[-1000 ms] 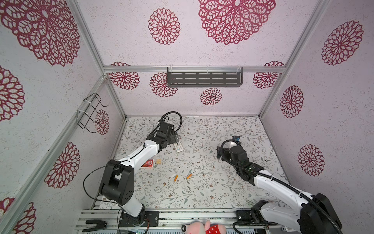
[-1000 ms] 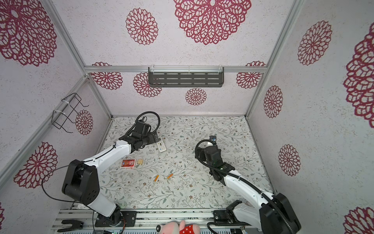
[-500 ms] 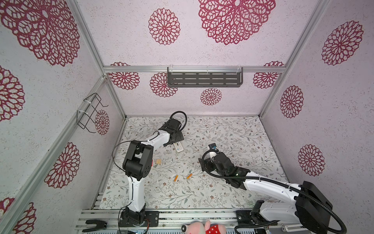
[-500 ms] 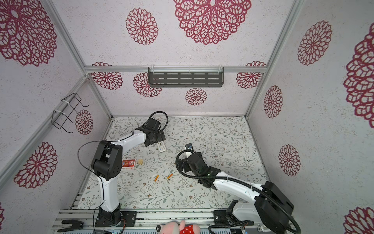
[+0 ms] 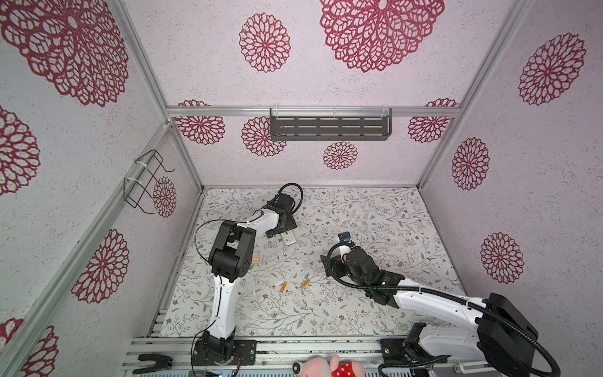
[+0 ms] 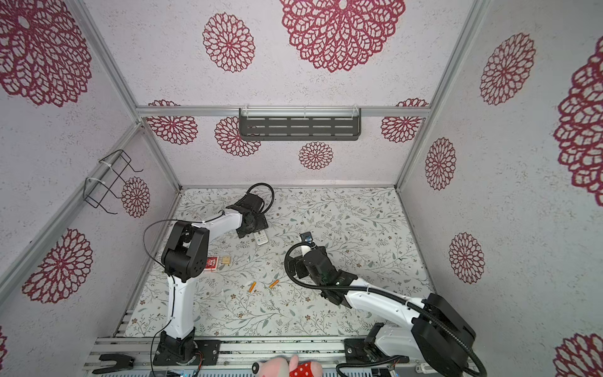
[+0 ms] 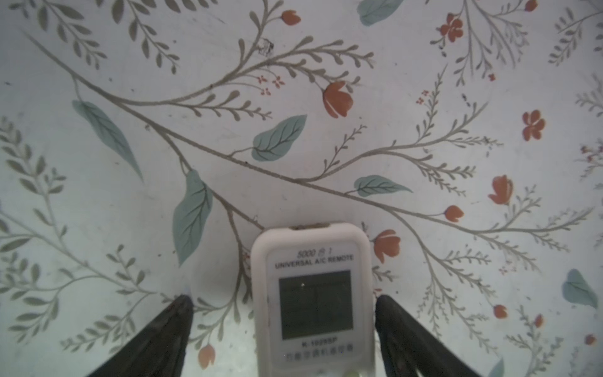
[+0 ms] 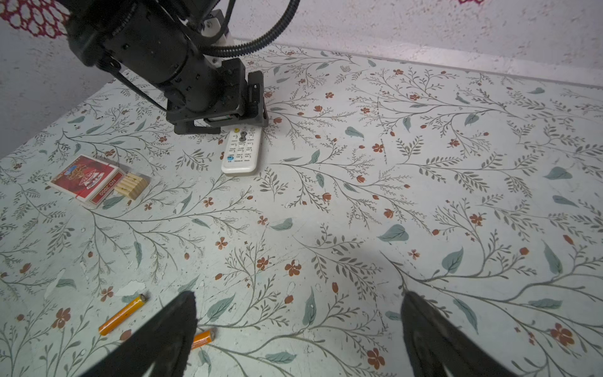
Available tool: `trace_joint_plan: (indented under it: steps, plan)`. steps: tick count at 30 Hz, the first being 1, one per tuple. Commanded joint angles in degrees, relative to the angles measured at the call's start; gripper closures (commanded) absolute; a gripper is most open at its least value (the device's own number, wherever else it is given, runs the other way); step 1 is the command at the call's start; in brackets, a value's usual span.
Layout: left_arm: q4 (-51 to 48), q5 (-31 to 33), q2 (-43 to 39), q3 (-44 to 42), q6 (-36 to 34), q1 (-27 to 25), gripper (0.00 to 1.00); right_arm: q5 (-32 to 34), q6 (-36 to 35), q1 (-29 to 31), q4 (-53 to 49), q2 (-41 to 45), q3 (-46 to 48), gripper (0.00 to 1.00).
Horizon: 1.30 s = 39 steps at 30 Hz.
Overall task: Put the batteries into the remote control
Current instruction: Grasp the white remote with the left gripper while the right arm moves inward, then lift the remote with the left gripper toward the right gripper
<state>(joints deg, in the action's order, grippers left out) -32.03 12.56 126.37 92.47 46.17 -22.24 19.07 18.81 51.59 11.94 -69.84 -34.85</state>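
Left gripper (image 7: 283,298): fingers are seen apart in the left wrist view, set on either side of the remote control (image 7: 311,293); the remote is lying flat, screen side up, on the floral table (image 7: 326,130); one finger (image 7: 411,339) is seen just beside the remote's long edge, and contact cannot be told; the other finger (image 7: 156,339) is separated from the opposite edge by a clear strip of table; no clamp on the remote is seen.

In both top views the remote (image 5: 288,238) (image 6: 261,237) is found towards the back of the table, left of centre, its near end showing from under the left gripper (image 5: 282,225) (image 6: 253,225).

Right gripper (image 8: 300,297): fingers are spread wide; only bare table is seen between them; nothing is held or touched; the gripper is held well above the table near its middle (image 5: 328,266).

Batteries: both are lying loose on the table, apart from each other; one battery (image 8: 122,315) is in full view; the second battery (image 8: 202,339) is partly hidden behind a right finger (image 8: 163,336); in both top views the pair (image 5: 283,286) (image 5: 305,283) (image 6: 252,286) (image 6: 273,283) is placed nearer the front, just left of the right gripper and well apart from the remote.

A red card box (image 8: 86,176) and a wooden block (image 8: 132,186) are noted side by side at the left of the table.
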Motion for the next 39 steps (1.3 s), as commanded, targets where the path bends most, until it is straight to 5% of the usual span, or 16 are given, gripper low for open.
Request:
trace_joint_plan:
  steps: [1,17,23,30,39]
  plan:
    - [0.3,0.3,1.7,1.2,1.2,-0.3,0.14,0.8,1.2,0.3,0.2,-0.4,-0.8,0.01]
    - [2.0,0.9,-0.9,-2.2,1.4,-1.8,0.42,6.4,4.1,0.2,-7.5,0.9,-4.0,0.01]
    - [5.7,-1.4,-4.6,-6.6,0.7,-1.7,0.61,4.4,5.2,0.2,-10.2,1.3,-5.9,0.01]
    - [22.3,-8.7,-16.4,-20.7,1.2,-1.5,0.8,-0.2,8.5,0.0,-11.9,3.0,-7.6,0.01]
    - [43.6,-27.8,-35.0,-38.9,-1.0,1.0,0.8,-11.4,14.4,-0.6,-8.4,7.4,-8.1,0.01]
